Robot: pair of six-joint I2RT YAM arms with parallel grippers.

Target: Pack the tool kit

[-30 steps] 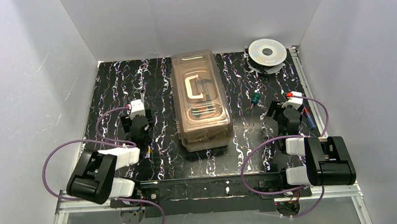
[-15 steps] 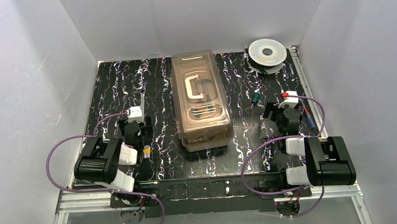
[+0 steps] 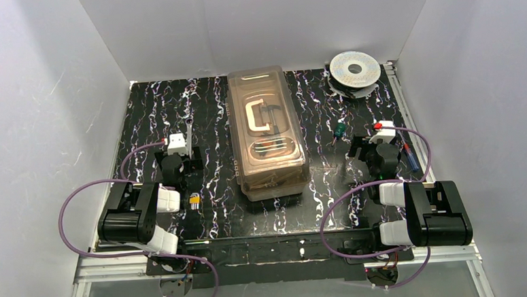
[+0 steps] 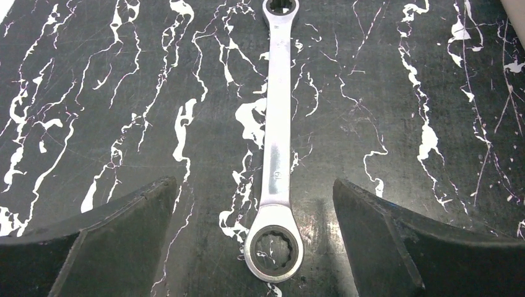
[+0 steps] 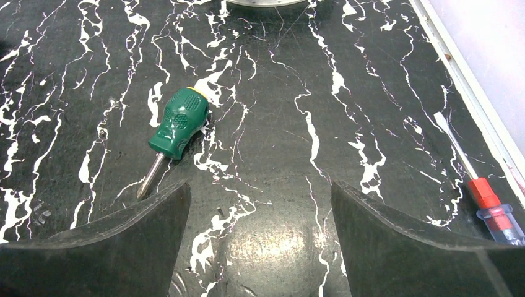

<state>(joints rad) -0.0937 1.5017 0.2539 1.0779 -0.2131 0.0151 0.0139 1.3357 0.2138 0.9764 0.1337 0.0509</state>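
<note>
wrench (image 4: 277,142) is lying right below the left gripper (image 4: 252,180), which is hanging wide open, empty; right gripper (image 5: 259,183) is gaping empty too, green screwdriver (image 5: 179,124) sitting just ahead

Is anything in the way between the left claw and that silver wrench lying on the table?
Nothing visible. The silver ring wrench lies flat on the black marbled table, its near end between the fingers of the open left claw. The tan plastic toolbox looks shut, though, so its lid would block packing.

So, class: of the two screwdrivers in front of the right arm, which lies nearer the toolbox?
The green-handled stubby screwdriver; the slim red-handled screwdriver lies by the right edge rail.
</note>
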